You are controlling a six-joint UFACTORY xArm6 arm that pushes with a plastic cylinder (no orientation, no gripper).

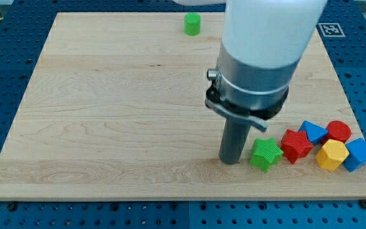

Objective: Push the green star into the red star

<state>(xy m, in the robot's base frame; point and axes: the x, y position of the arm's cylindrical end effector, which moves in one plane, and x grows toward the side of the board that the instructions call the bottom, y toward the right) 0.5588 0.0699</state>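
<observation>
Green star [265, 154] sits just to the view's right of my tip [230, 161], touching it or very nearly; cannot tell if a gap remains. Red star [296, 145] lies beyond the green one, farther to the right of the tip, the two stars edge to edge or nearly so. Judged from this, the push is almost complete: only a short nudge rightward is left, if any.

Past the red star, farther right: blue block [312, 131], red cylinder [338, 130], yellow hexagonal block [332, 154], second blue block [359, 153], all bunched. Green cylinder [192, 24] well away toward the view's top.

Arm: rod upright, tip down on the wooden board [107, 114], white and grey body overhead. No gripper fitted; nothing held, the rod only pushes
</observation>
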